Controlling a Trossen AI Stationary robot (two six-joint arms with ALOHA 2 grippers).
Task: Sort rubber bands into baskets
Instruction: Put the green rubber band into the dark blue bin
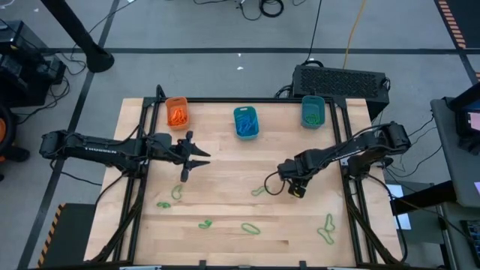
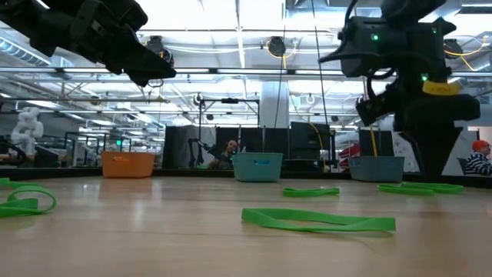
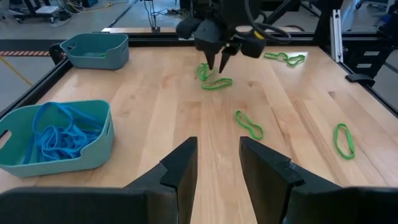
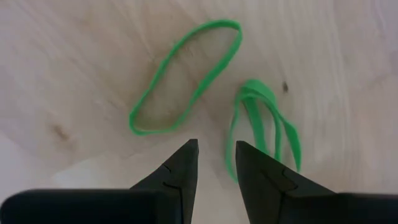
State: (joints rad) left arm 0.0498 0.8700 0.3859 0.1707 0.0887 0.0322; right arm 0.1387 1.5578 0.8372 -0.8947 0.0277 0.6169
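Note:
Several green rubber bands lie flat on the wooden table (image 1: 225, 172). One open loop (image 4: 186, 78) and a folded one (image 4: 264, 121) lie right under my right gripper (image 4: 216, 155). That gripper points straight down, hovers just above them (image 3: 217, 65) and is open by a narrow gap with nothing in it. My left gripper (image 1: 201, 158) waits open over the table's left half, clear of everything. Along the far edge stand three baskets: an orange one (image 1: 177, 112), a teal one with blue bands (image 1: 246, 121) and a teal one with green bands (image 1: 313, 111).
More green bands lie toward the near edge (image 1: 250, 229), near right (image 1: 328, 229) and near left (image 1: 178, 192). A big black box (image 1: 341, 79) stands behind the far right corner. A black frame rail (image 1: 262, 100) runs around the table.

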